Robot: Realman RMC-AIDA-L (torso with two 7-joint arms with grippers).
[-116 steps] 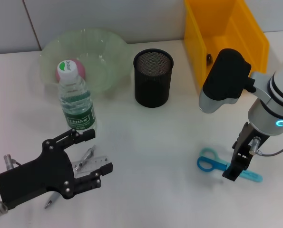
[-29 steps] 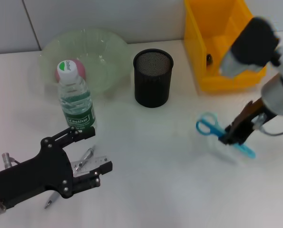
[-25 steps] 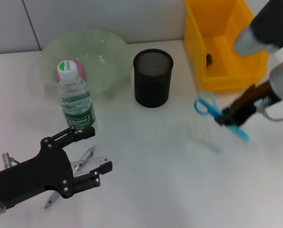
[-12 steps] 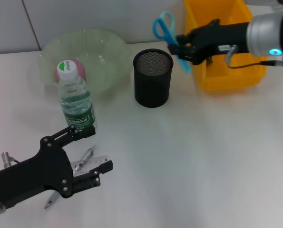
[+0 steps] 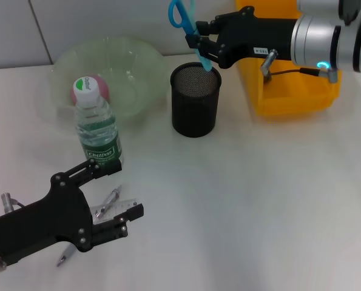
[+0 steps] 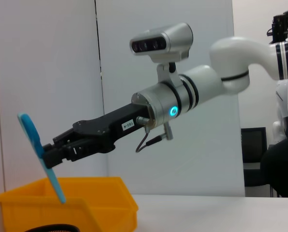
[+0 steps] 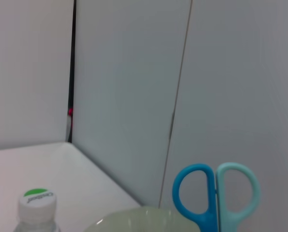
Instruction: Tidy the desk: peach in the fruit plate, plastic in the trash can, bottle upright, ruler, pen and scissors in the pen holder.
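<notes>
- Your right gripper (image 5: pixel 199 43) has its jaws clamped on the scissors (image 5: pixel 189 27), handles up, blade tips right over the black mesh pen holder (image 5: pixel 195 100).
- Your left gripper (image 5: pixel 116 200) sits near left, jaws wide, straddling the ruler (image 5: pixel 114 209) and pen (image 5: pixel 107 202).
- Bottle (image 5: pixel 97 127) stands upright; peach (image 5: pixel 98 86) is in the fruit plate (image 5: pixel 138 60).

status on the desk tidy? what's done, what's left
Done: peach sits in the fruit plate; bottle stands upright. In hand: right end effector holds the scissors tip-down over the pen holder, not released. Left: pen and ruler lie on the desk by the open left end effector. Plastic isn't visible.
</notes>
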